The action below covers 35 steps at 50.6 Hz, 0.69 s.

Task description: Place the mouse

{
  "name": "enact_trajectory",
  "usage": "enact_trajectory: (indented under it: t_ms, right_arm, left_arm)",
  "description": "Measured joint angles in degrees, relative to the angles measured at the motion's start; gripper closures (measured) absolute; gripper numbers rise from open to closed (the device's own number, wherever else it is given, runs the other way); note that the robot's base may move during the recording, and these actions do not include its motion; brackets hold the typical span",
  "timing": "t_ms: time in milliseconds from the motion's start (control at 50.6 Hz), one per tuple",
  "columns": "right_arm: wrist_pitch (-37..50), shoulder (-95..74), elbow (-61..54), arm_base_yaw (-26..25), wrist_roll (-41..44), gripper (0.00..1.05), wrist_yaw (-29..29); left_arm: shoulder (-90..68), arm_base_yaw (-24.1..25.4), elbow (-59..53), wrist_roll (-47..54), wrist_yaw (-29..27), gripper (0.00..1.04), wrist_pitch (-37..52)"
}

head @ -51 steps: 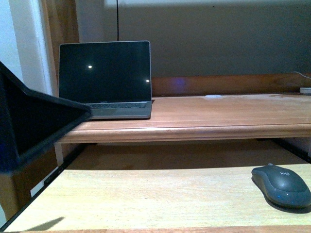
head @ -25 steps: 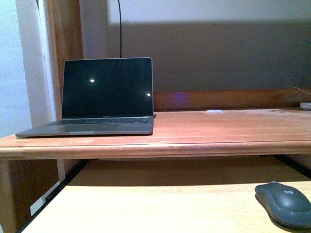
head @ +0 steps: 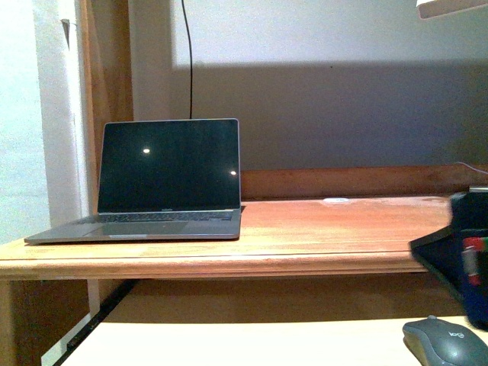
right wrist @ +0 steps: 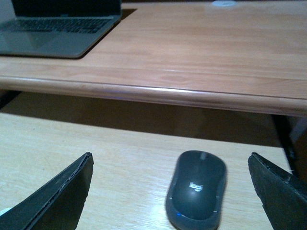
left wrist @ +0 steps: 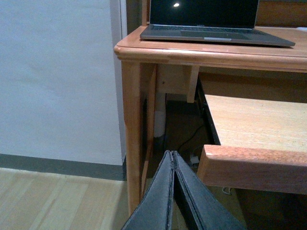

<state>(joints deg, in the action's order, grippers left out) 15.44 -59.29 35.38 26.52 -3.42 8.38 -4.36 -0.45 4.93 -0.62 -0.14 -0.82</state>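
The mouse (head: pixel 446 343) is dark grey, oval and cordless. It lies on the pale pull-out tray (head: pixel 229 347) at the front view's lower right corner. My right gripper (head: pixel 467 259) hangs just above it, only partly in view. In the right wrist view the mouse (right wrist: pixel 196 189) lies flat between the wide-open fingers of my right gripper (right wrist: pixel 170 159), and neither finger touches it. My left gripper (left wrist: pixel 171 153) is shut and empty. It hangs low beside the desk's left leg, in front of the tray's front edge, and is out of the front view.
An open laptop (head: pixel 168 175) with a dark screen stands on the left of the upper wooden desk top (head: pixel 328 229). A small white flat object (head: pixel 336 200) lies near the desk's back. The desk edge (right wrist: pixel 192 93) overhangs the tray behind the mouse. A wall lies to the left.
The front view has risen, so desk and mouse sit lower in the picture. The left arm's dark shape has left the view. My right gripper has come in at the right, above the mouse.
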Motion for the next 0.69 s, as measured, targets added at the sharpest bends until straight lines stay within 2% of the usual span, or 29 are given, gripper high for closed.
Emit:
enact_trajectory:
  t_ms: [79,158,395,514,692]
  right_arm:
    - [-1.1,-3.1,2.0,1.5,0.7,0.07,1.4]
    - [-0.8,-7.1,3.8,2.6,2.9,0.07,5.5]
    - [-1.8,-15.0,5.5,2.9,6.6,0.07,14.8]
    - [-3.9,-18.5,5.6,2.5,5.8,0.07,17.6]
    - [-4.4,-22.3,7.1,1.8,3.0,0.07,17.4]
  left_arm:
    - [0.4,0.1,-0.5,0.0,0.0,1.02,0.1]
    - [0.8,0.1,-0.9,0.0,0.0,1.02,0.1]
    - [1.8,0.1,-2.0,0.0,0.0,1.02,0.3]
    - [4.0,0.2,-4.3,0.0,0.0,1.02,0.6]
    - [4.0,0.2,-4.3,0.0,0.0,1.02,0.6]
